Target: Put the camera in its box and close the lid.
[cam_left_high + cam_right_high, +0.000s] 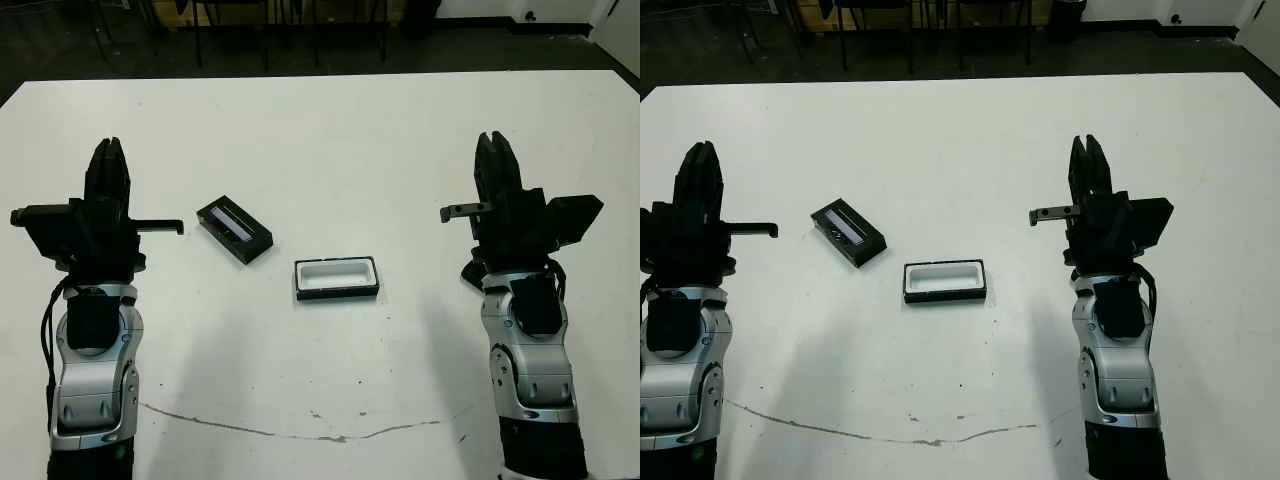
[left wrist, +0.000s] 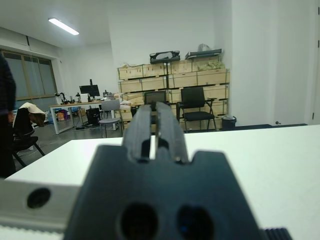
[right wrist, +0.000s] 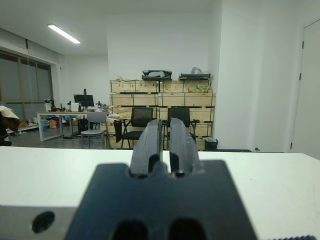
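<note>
Both jaws closed; white-lined rectangular box (image 1: pixel 337 278) lies open.

Lab-office: stacked crates (image 3: pixel 160 92), desks, chairs (image 3: pixel 137 122).

A white table (image 1: pixel 330 130) reaches toward a dark floor (image 1: pixel 90 50). Beyond it, stacked wooden crates (image 3: pixel 160 107) line the far white wall (image 3: pixel 155 45), black office chairs (image 3: pixel 137 125) before them. Desks with a monitor (image 3: pixel 80 100) stand at left beneath windows (image 3: pixel 22 82); a ceiling strip light (image 3: pixel 64 33) glows.
</note>
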